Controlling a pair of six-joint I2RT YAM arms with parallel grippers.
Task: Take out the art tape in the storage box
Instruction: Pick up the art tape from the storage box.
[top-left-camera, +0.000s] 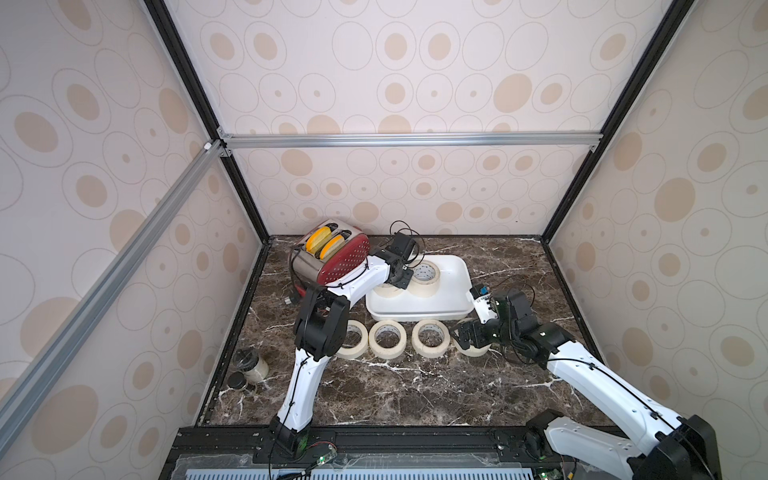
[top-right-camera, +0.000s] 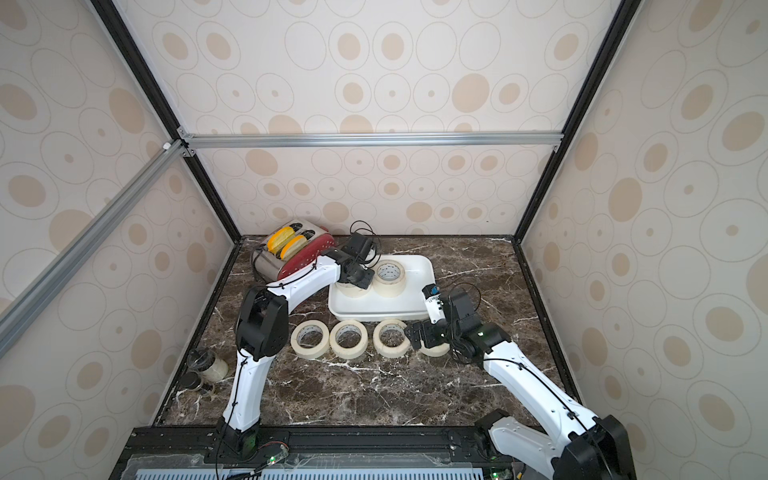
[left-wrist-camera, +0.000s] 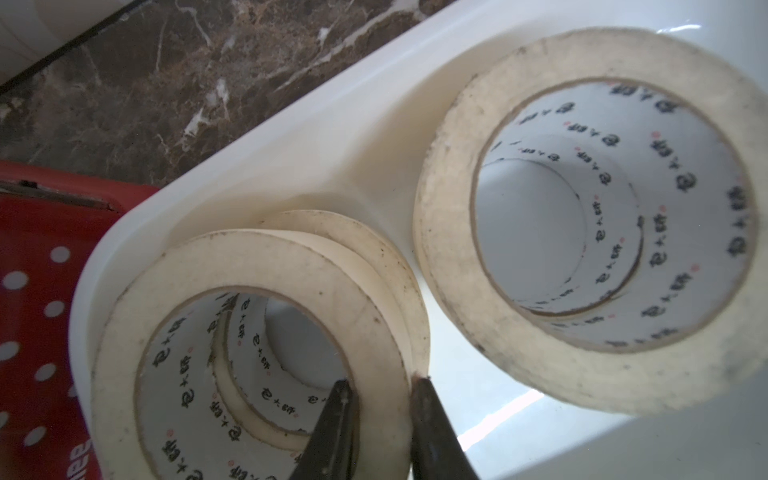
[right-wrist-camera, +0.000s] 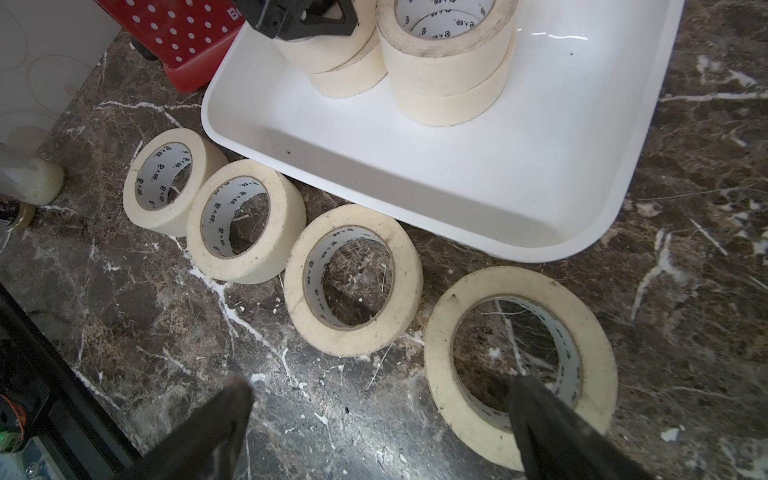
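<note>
left wrist view shows the left claw (left-wrist-camera: 382, 386) pressed together on the wall of the top art tape roll (left-wrist-camera: 249, 257): one finger (left-wrist-camera: 332, 424) is inside the printed core, the other is outside, and the cream wall sits between them. this top roll lies on a lower roll (left-wrist-camera: 365, 245) that is offset a little to one side. both stand in a corner of the storage box (left-wrist-camera: 291, 137), and the rim of this corner is just beside the red toaster (left-wrist-camera: 29, 232). a second stack (left-wrist-camera: 444, 208) of two rolls stands near the first one, inside the same box

in both top views the storage box lies on the dark marble counter (top-left-camera: 395, 395), with the toaster at its far left corner. a row of four rolls (top-left-camera: 388, 353) lies flat on the counter along the near wall of the box, outside it, so four rolls are out and four are in the box

right wrist view shows the right claw (right-wrist-camera: 380, 382) spread wide, well above the end of the row that is nearest to the right arm. one finger (right-wrist-camera: 552, 428) stands over the hole of the end roll (right-wrist-camera: 519, 282), the other is over bare counter; no finger touches this roll
</note>
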